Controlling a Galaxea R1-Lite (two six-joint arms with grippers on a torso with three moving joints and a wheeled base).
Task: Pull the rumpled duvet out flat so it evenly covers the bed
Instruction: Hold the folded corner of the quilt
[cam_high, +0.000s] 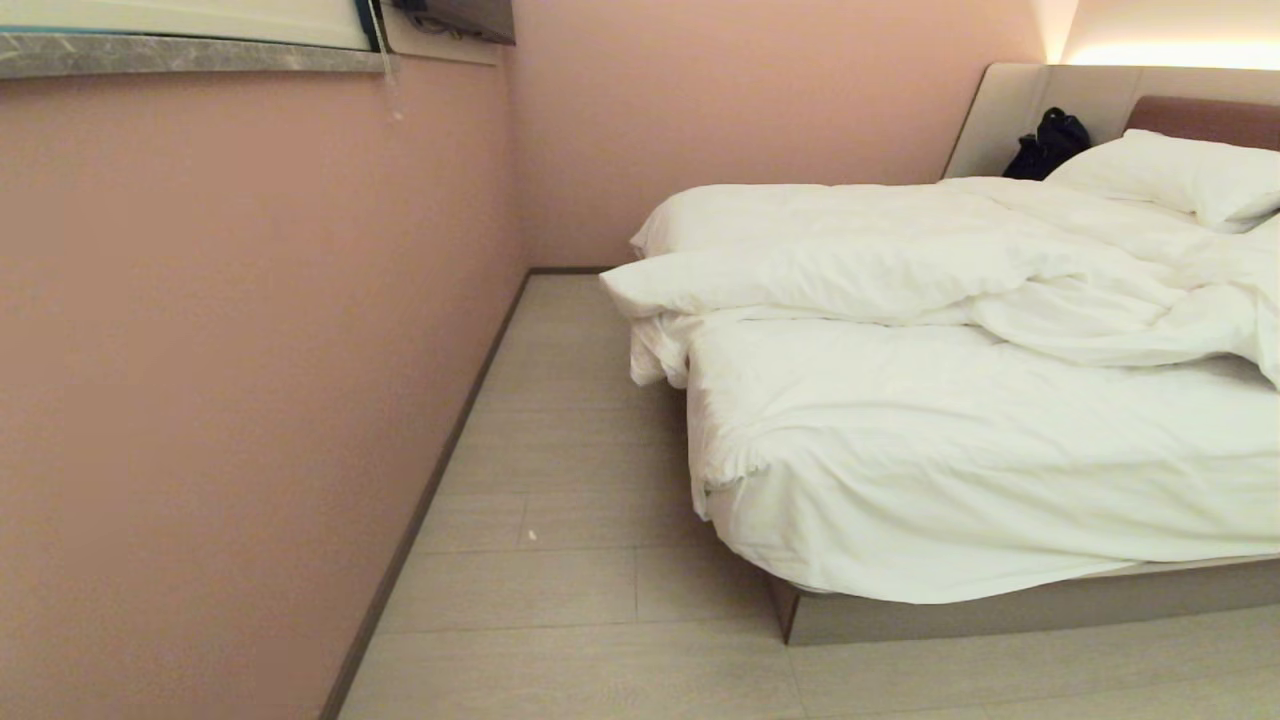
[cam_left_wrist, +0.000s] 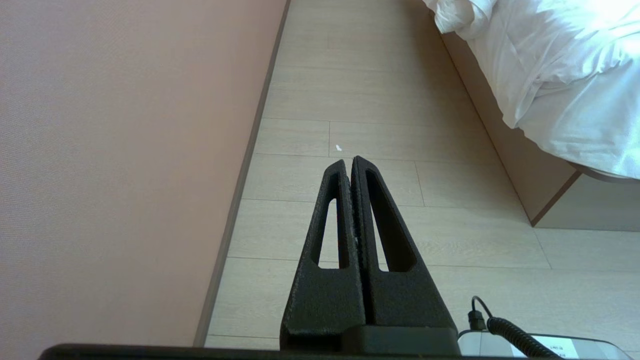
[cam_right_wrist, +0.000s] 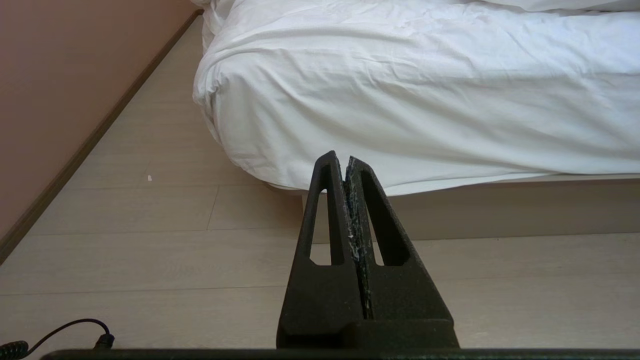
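Observation:
The white duvet (cam_high: 900, 250) lies bunched in thick folds along the far side of the bed (cam_high: 1000, 605), from the head end to over the foot end. The near side shows only the white sheeted mattress (cam_high: 950, 450). Neither arm appears in the head view. In the left wrist view my left gripper (cam_left_wrist: 348, 160) is shut and empty, high over the floor beside the bed's corner (cam_left_wrist: 550, 90). My right gripper (cam_right_wrist: 340, 157), also shut and empty, points at the sheeted near side of the mattress (cam_right_wrist: 425, 100) above the bed base (cam_right_wrist: 500, 210), a short way off.
A pink wall (cam_high: 250, 350) runs along the left, leaving a floor aisle (cam_high: 560, 450) between it and the bed. A pillow (cam_high: 1180, 170) and a black bag (cam_high: 1045, 145) sit by the headboard (cam_high: 1200, 115). A coiled cable (cam_left_wrist: 505, 327) lies near the left gripper.

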